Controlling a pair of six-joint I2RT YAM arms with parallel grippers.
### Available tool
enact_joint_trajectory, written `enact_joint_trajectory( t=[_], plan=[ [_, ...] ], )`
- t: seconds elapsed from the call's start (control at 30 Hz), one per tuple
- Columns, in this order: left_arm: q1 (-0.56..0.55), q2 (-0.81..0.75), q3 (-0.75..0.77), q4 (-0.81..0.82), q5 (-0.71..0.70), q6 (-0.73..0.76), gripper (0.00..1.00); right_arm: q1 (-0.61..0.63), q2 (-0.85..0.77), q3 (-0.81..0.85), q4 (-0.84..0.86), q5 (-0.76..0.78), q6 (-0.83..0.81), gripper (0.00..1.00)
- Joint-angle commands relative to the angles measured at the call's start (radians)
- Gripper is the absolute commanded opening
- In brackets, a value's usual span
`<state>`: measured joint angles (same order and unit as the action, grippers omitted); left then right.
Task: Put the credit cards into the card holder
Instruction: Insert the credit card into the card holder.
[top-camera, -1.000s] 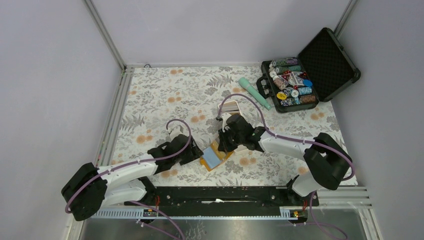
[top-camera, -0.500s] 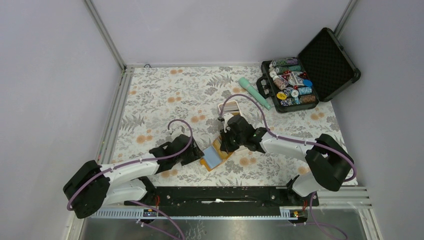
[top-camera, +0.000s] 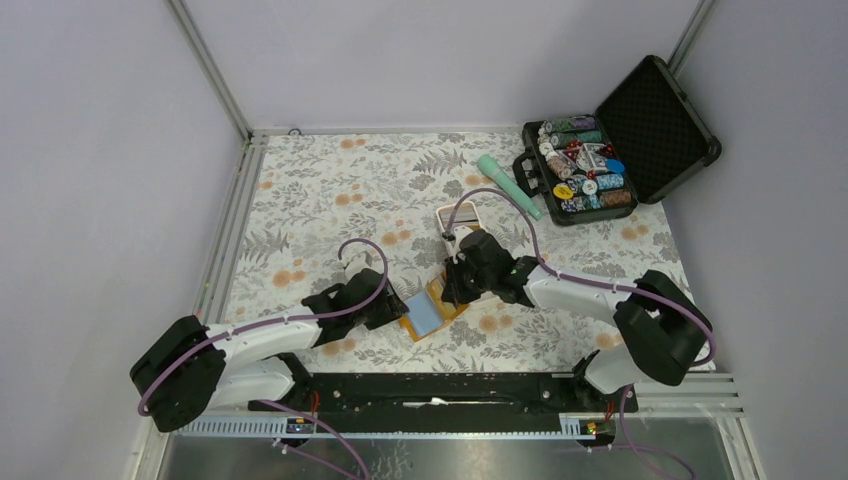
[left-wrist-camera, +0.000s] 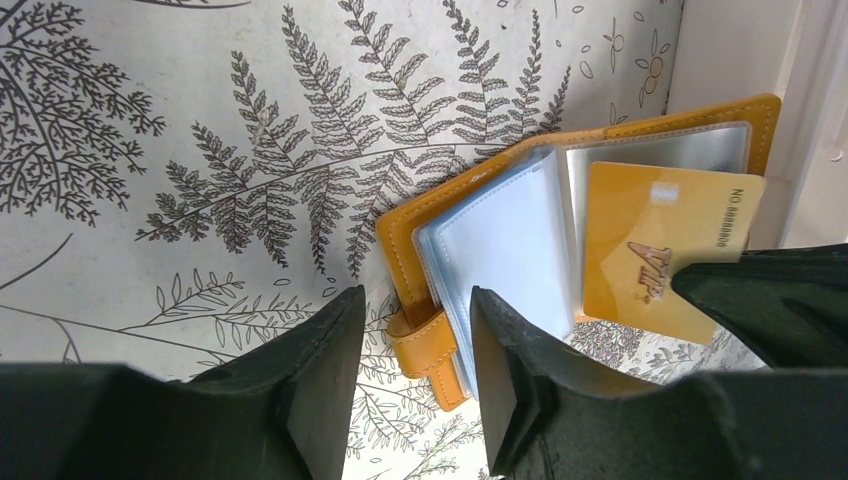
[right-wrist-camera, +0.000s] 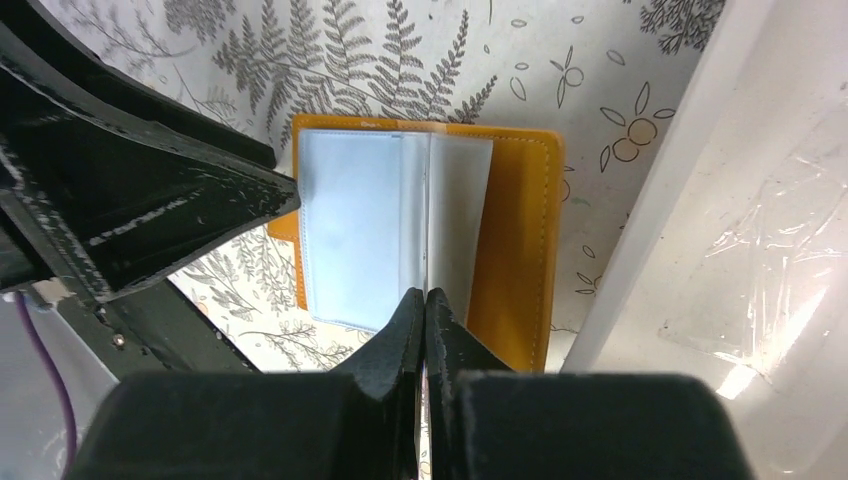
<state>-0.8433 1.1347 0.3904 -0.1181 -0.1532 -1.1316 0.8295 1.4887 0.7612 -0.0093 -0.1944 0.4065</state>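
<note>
With the card holder (top-camera: 424, 316) open low in the top view's centre, my right fingers (right-wrist-camera: 405, 330) clenched a gold credit card (left-wrist-camera: 655, 250) over its pockets (left-wrist-camera: 500, 250) while my left fingers (left-wrist-camera: 322, 385) stood apart astride its snap tab (left-wrist-camera: 425, 345); next, I judged, the card's edge needed threading into a pocket.

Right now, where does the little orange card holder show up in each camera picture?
Top external: card holder just below centre.
Left wrist: right of centre, lying open past the left gripper, a gold credit card over it.
Right wrist: centre, lying open, above the right gripper.
Shared landmark: white tray beside it.
</note>
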Motion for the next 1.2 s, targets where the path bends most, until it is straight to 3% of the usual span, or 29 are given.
enact_joint_trajectory(
  t=[0.0, 0.73, 1.17],
  plan=[
    [-0.004, 0.004, -0.007, 0.035, 0.002, -0.007, 0.45, -0.020, -0.065, 0.009, 0.020, 0.003, 0.030, 0.00],
    [-0.002, 0.006, -0.012, 0.032, -0.003, 0.003, 0.41, -0.041, -0.035, -0.062, 0.134, -0.098, 0.121, 0.00],
    [-0.003, 0.005, -0.012, 0.032, -0.005, 0.003, 0.40, -0.043, -0.010, -0.073, 0.121, -0.054, 0.095, 0.00]
  ],
)
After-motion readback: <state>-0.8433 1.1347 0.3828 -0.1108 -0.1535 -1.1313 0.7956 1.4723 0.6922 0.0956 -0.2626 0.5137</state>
